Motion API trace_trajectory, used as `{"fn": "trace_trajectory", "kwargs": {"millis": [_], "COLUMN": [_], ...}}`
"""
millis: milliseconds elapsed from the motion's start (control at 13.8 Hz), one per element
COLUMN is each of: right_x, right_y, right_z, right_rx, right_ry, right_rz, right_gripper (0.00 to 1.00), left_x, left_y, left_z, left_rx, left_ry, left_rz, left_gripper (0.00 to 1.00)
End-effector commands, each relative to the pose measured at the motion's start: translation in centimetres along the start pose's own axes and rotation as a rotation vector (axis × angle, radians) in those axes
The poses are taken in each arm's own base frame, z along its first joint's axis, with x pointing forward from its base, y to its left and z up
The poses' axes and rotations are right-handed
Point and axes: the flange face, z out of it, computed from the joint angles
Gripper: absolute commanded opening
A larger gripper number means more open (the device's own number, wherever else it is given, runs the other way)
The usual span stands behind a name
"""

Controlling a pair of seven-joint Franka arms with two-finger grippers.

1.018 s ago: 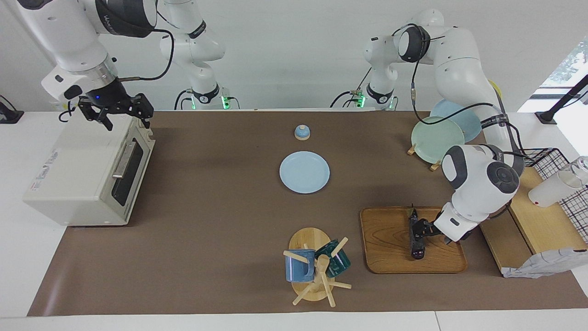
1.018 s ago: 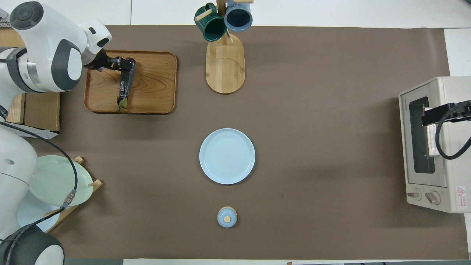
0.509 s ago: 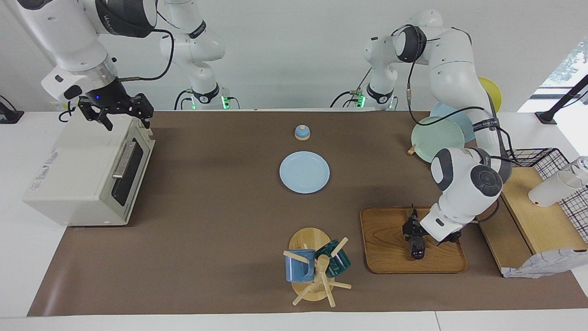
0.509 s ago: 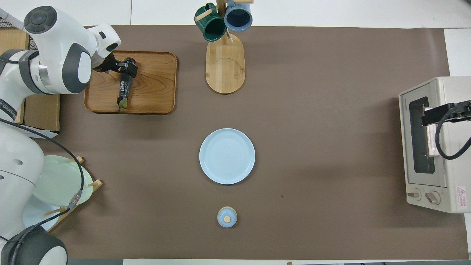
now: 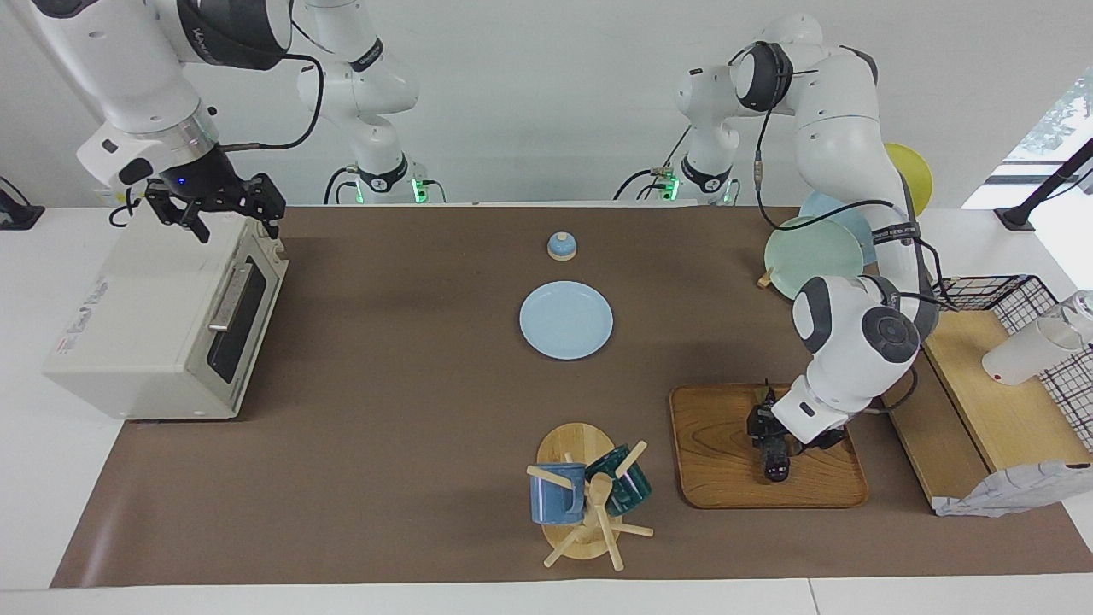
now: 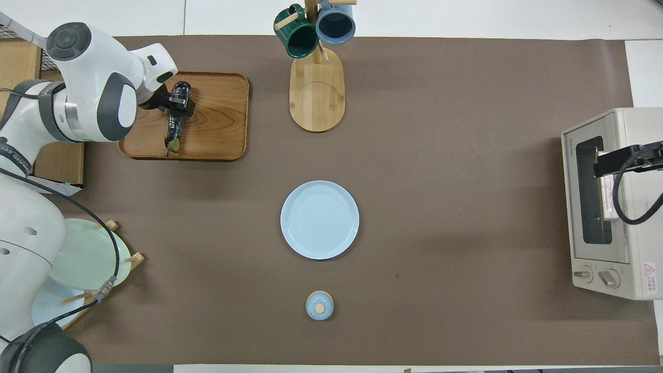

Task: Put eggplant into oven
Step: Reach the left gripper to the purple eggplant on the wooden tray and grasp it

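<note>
Left gripper (image 5: pixel 762 424) on the eggplant (image 5: pixel 774 448)
Left arm bent low, fingers closing around it on the tray (image 5: pixel 717 453); right gripper (image 5: pixel 226 213) over the oven (image 5: pixel 145 325), fingers spread

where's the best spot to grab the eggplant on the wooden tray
Grip the eggplant across its slim body near the middle, coming down from above. It lies flat on the wooden tray, stem end toward the robots, so fingers fit across its narrow width. The left gripper is already there; the right gripper waits over the oven.
</note>
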Motion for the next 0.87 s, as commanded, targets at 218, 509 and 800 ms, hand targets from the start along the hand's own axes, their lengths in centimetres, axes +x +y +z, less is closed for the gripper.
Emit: {"fn": "trace_trajectory", "kwargs": {"millis": [218,509,800], "right_x": [-0.5,-0.5,-0.5], "right_y": [0.0,0.0,-0.1], "right_z": [0.0,0.0,0.0], "right_rx": [0.029,0.029,0.029], "right_ry": [-0.007,-0.007,-0.008], "right_rz": [0.015,0.015,0.014], "right_gripper": [1.0,1.0,1.0], "left_x": [-0.7,-1.5,-4.1], "left_y": [0.0,1.5,9.7], "left_z": [-1.8,-9.4,-16.4], "left_rx": [-0.026,-0.126,-0.114], "left_ry": [-0.034,-0.058,-0.129], "left_rz": [-0.012,-0.066,-0.184], "left_gripper": [0.0,0.0,0.0]}}
